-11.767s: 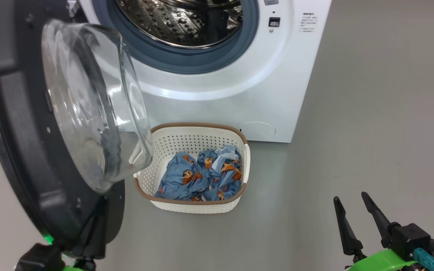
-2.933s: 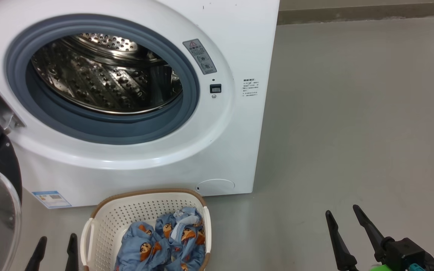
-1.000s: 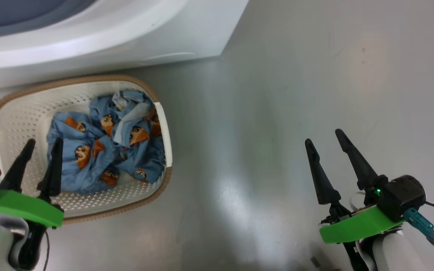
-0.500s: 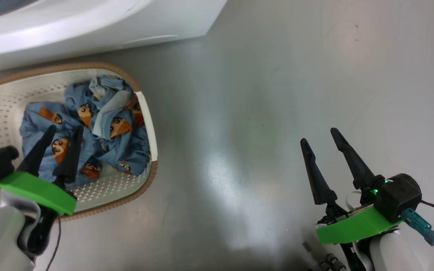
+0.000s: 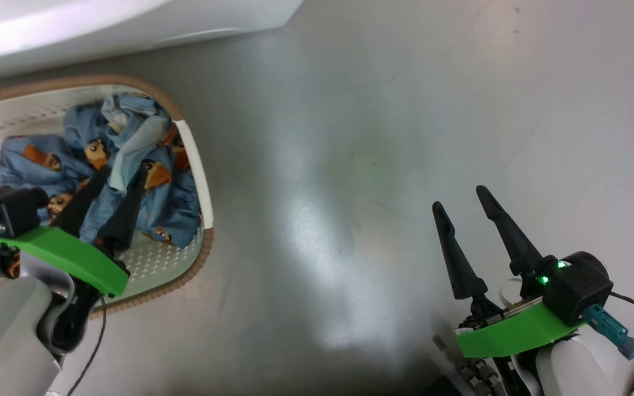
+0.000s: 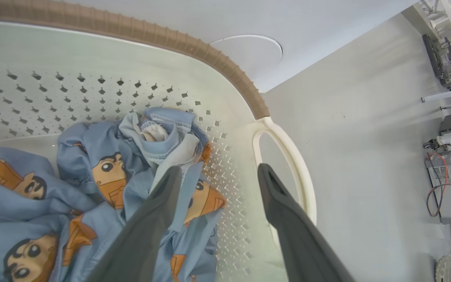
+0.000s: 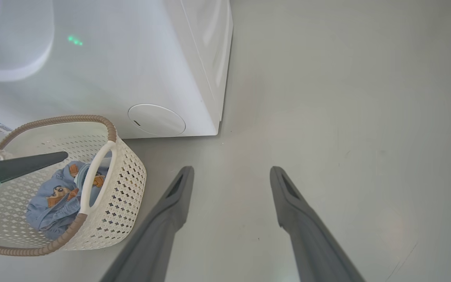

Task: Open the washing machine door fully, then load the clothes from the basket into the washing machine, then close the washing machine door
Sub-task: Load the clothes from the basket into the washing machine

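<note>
The cream basket [image 5: 193, 165] with a brown rim stands on the floor at the foot of the white washing machine [image 5: 75, 27]. Crumpled light blue clothes [image 5: 146, 154] printed with cartoon figures lie in it. My left gripper [image 5: 120, 175] hangs open over the right part of the pile, nothing between its fingers. In the left wrist view the gripper [image 6: 219, 169] spans the clothes [image 6: 104, 156] and the basket's wall by the side handle [image 6: 288, 156]. My right gripper [image 5: 459, 198] stands open and empty over bare floor, far right of the basket [image 7: 123, 172]. The washing machine door is out of view.
Grey floor [image 5: 377, 137] spreads to the right of the basket and the machine. A round cover [image 7: 156, 119] sits low on the machine's front. Cables and electronics [image 6: 444, 188] lie along the far side of the floor in the left wrist view.
The head camera has kept tilting and turning, shifting the basket left in the picture. My left gripper has moved further over the clothes, towards the basket's right side. The right gripper has moved lower.
</note>
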